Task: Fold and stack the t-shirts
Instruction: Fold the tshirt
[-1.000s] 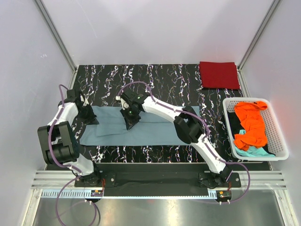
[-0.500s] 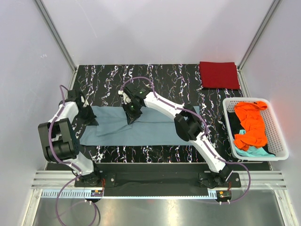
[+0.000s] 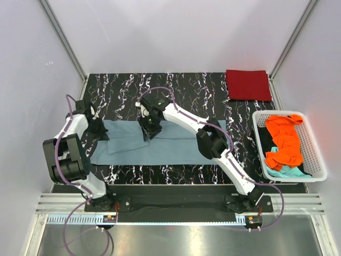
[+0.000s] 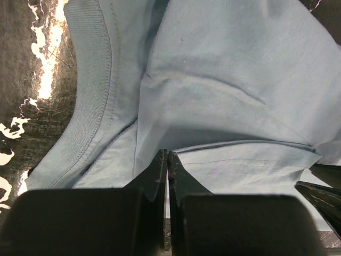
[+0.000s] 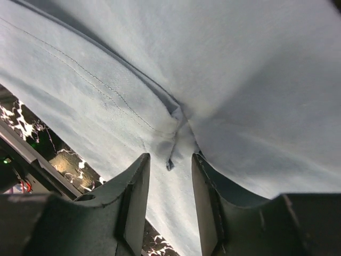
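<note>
Top view alone — dark red shirt [image 3: 248, 85], basket [image 3: 277, 113].

Grey-blue t-shirt [image 3: 160, 146] hidden from above directly beneath the right gripper [image 3: 147, 133], cut off by edges in both wrist views, unclear whether the left gripper [image 4: 167, 154] pinches cloth between its meeting tips, teal t-shirt [image 3: 287, 172] mostly buried under the orange t-shirt [image 3: 285, 141], well off to the right gripper's right

Spread t-shirt [image 3: 170, 149] lying on worktop [image 3: 186, 90], reaching from centre toward 9 o'clock. Folded t-shirt [image 3: 248, 85] sitting at 1 o'clock corner. Basket [image 3: 317, 160] standing at 3 o'clock, holding heaped t-shirts [image 3: 285, 141].
</note>
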Controlling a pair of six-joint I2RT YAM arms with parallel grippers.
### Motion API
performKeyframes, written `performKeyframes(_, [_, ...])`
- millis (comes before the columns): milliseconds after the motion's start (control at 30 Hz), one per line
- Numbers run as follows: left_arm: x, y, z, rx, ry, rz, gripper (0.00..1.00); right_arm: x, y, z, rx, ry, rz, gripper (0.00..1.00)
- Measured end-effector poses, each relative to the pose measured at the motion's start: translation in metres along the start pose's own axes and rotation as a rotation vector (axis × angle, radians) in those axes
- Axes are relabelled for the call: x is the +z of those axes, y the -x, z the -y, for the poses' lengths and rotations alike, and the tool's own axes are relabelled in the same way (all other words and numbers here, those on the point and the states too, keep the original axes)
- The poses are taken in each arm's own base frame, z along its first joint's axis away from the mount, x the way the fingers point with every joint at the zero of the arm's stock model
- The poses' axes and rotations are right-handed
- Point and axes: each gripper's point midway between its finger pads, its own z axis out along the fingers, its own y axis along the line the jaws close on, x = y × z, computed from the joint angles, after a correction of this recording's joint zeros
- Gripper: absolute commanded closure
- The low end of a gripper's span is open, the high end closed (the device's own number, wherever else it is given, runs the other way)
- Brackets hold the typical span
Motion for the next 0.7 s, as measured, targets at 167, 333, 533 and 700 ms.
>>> performKeyframes(167, [0.001,0.001,0.000,-0.005,0.004,0.001,1.00,-0.005,0.002,0.007,0.031,-0.009,0.000,0.56])
performKeyframes(333, [0.001,0.005,-0.001,-0.004,0.009,0.019,1.00,-0.006,0.000,0.003,0.059,0.014,-0.014,0.59])
performKeyframes(533, [0.002,0.015,0.003,-0.010,-0.005,0.061,1.00,-0.007,-0.003,-0.008,0.083,0.063,-0.032,0.68])
performKeyframes(700, [0.002,0.019,0.003,-0.019,-0.006,0.078,0.73,-0.014,0.001,-0.024,0.104,0.118,-0.029,0.73])
